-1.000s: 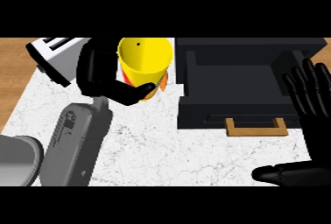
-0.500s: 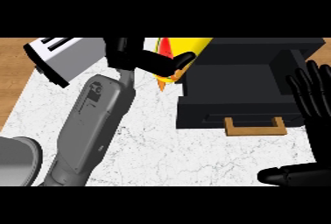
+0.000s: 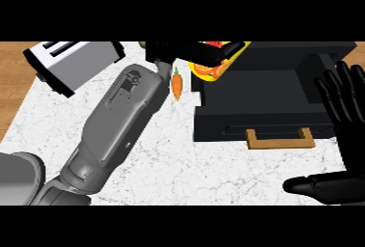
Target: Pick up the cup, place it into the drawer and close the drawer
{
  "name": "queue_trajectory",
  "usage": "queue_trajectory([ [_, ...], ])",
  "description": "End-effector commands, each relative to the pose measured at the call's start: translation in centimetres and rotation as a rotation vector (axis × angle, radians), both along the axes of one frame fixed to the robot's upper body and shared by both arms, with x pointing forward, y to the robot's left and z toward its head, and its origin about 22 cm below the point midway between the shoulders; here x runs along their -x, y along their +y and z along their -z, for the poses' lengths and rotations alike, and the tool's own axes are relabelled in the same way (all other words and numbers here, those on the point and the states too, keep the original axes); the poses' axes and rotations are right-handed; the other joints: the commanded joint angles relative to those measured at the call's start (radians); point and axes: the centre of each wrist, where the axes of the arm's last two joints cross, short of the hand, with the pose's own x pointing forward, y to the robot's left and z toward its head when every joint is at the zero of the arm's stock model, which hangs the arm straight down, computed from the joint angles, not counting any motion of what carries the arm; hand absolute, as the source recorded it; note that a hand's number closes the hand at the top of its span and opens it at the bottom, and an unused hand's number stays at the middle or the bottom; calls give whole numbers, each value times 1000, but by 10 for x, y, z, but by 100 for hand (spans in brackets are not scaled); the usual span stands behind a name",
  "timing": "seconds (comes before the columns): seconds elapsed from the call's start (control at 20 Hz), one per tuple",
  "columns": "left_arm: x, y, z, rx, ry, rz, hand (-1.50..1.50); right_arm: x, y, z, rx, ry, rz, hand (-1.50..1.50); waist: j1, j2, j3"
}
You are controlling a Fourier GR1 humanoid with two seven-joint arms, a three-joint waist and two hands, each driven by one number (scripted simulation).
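At twelve o'clock the left hand [image 3: 187, 51], fingers curled round the tilted yellow cup [image 3: 222, 62], carries it over the black open drawer [image 3: 264, 91]; lowering comes next, probably, while the right hand [image 3: 345, 111] rests open at three o'clock.

My left forearm [image 3: 118, 130] is a long grey casing with rounded edges, broad and smooth along its top, running up beside the toaster [image 3: 75, 60]. Near its far end, on the side facing the toaster, sits a small dark marking framed by a recessed panel. Toward my elbow the casing steps down into a ribbed, darker grey collar, then a pale rounded shell. My left hand [image 3: 187, 50] is glossy black, with thick segmented fingers. My right hand [image 3: 347, 103], well away from the toaster, is the same glossy black, its fingers [image 3: 329, 87] long and jointed, its thumb [image 3: 324, 187] a stout rounded black form.
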Motion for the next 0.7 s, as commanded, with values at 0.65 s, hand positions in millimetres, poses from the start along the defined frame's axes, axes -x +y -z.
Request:
queue_trajectory([
  [0.65, -25, -32, 17, -151, 92, -47, 150, 1, 8, 10, 5, -16, -43, -150, -51, 13, 1],
])
